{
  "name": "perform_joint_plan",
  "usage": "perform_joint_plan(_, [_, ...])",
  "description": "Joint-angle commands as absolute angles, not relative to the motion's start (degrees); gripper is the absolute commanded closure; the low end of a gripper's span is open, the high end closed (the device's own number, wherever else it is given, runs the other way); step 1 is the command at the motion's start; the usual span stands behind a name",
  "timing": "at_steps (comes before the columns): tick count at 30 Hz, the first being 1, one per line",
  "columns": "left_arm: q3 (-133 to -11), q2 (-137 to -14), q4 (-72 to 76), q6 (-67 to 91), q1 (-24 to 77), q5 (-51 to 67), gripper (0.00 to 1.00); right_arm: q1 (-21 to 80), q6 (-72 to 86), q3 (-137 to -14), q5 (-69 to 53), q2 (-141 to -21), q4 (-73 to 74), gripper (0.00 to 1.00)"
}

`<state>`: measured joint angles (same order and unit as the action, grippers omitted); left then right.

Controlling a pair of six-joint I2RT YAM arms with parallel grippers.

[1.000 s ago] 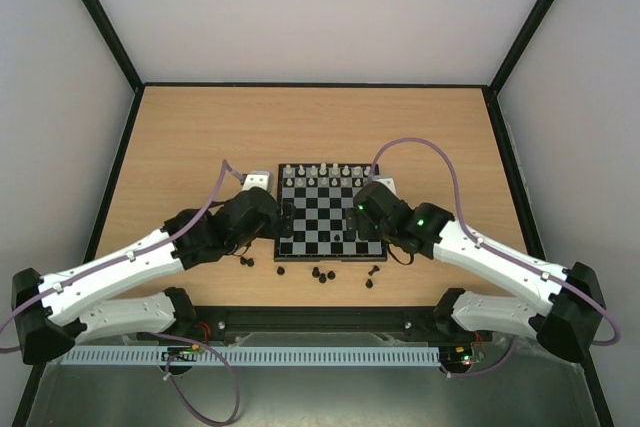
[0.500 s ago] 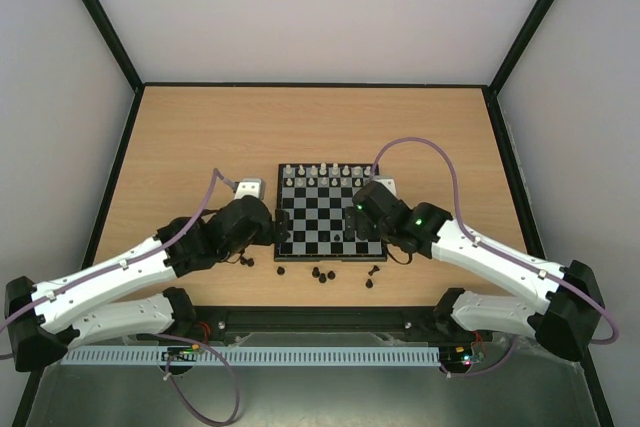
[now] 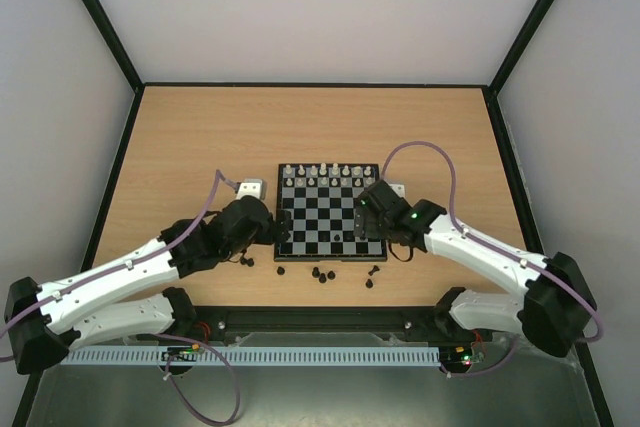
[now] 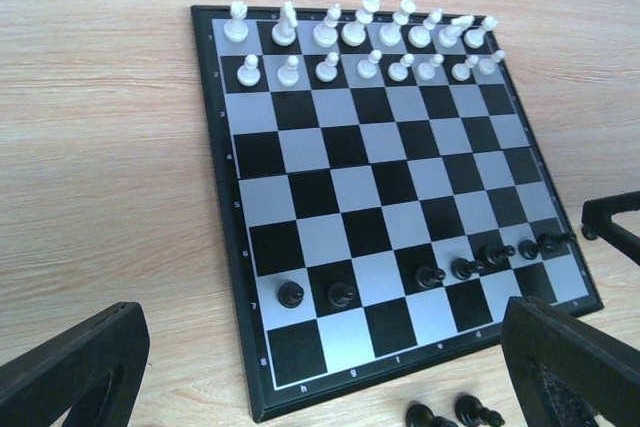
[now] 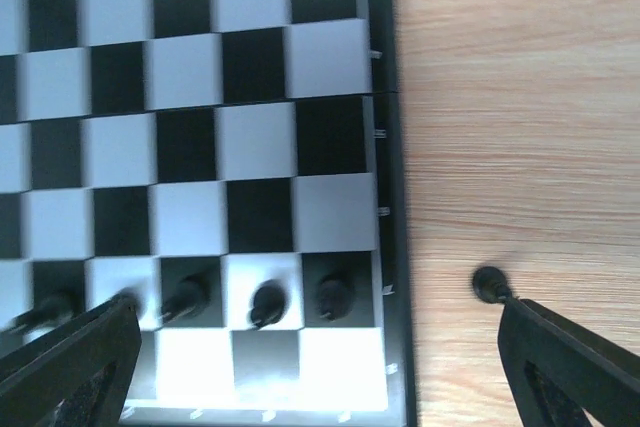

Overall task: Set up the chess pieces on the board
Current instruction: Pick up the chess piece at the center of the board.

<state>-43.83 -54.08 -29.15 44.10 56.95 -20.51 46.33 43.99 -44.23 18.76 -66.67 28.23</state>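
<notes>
The board (image 3: 322,209) lies mid-table with white chess pieces (image 4: 355,32) filling its two far rows. Black pawns (image 4: 342,294) stand along its second-nearest row, also seen in the right wrist view as black pawns (image 5: 268,304). Several loose black pieces (image 3: 322,274) lie on the wood in front of the board, two of them (image 4: 450,413) showing in the left wrist view. My left gripper (image 3: 283,225) hovers open at the board's near left corner, my right gripper (image 3: 360,224) open over its near right corner. Neither holds anything.
One loose black piece (image 5: 487,284) lies on the wood just right of the board's edge, beside my right finger (image 5: 570,362). Another small black piece (image 3: 247,261) lies under my left arm. Black frame rails (image 3: 115,177) border the tabletop.
My left gripper has drawn back a little toward the board's near left corner. My right gripper has moved slightly to the right, staying over the near right corner. Both stay open.
</notes>
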Motion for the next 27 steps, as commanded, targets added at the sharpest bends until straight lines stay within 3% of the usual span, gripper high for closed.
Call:
perform_joint_plan(1, [-41.55,-54.71,-25.65,42.09,53.9,-18.28,0.01,40.54,45.78,-40.96,15.97,-68.74,28.89,0.02])
perform_joint_plan(9, [-40.16,-54.3,-23.67,38.38,50.88,-14.76,0.01,36.3,50.71,-35.28,15.64,-65.79,29.27,0.01])
perform_joint_plan(13, [-38.7,-53.29,-22.48,37.0,49.23,-12.74,0.01,35.91,52.02,-33.23,15.78,-65.74,27.86,0.21])
perform_joint_plan(17, [-37.76,-52.49,-21.17,36.33,47.65,-10.64,0.01,34.67,51.66,-33.45,15.13,-66.38,26.8,0.5])
perform_joint_plan(20, [-38.18,-52.64,-21.13,35.8,46.97,-9.96,0.01,33.03,50.53,-33.96,14.03,-66.8,26.04,0.58])
perform_joint_plan(27, [-37.97,-53.2,-20.38,35.36,46.23,-8.83,0.01,30.68,47.84,-35.59,13.36,-69.49,25.09,0.63])
